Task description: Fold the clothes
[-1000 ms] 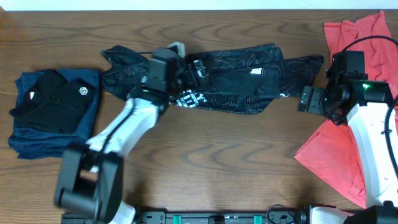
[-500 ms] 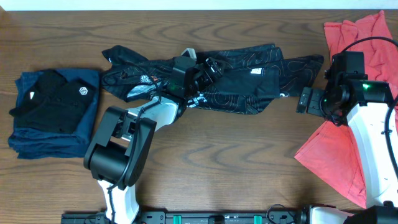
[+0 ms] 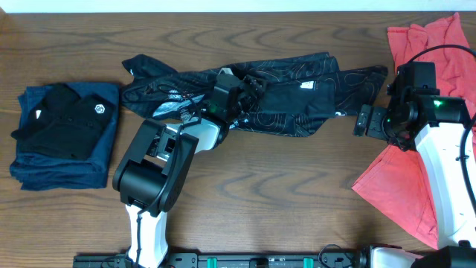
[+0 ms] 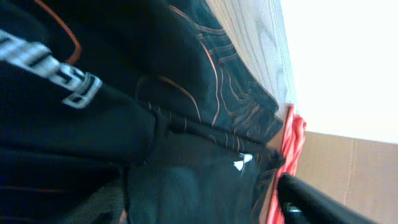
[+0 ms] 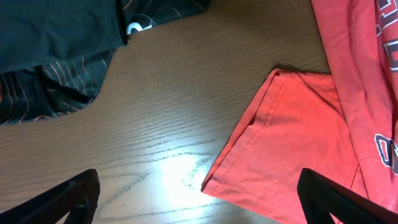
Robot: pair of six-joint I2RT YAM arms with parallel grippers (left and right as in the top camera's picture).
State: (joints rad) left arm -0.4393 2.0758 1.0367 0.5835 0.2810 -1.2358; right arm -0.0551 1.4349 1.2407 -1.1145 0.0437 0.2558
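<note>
A black garment with thin orange line patterns lies spread across the back middle of the table. It fills the left wrist view, and its corner shows in the right wrist view. My left gripper sits low on the garment near its middle, still open but closing. A red T-shirt lies crumpled at the right edge, and its sleeve shows in the right wrist view. My right gripper hangs open and empty over bare wood between the two garments.
A folded pile of dark blue and black clothes sits at the left edge of the wooden table. The right arm's white body lies over the red T-shirt.
My left gripper has moved right along the black garment, from its left part to its middle. The right arm has not moved.
</note>
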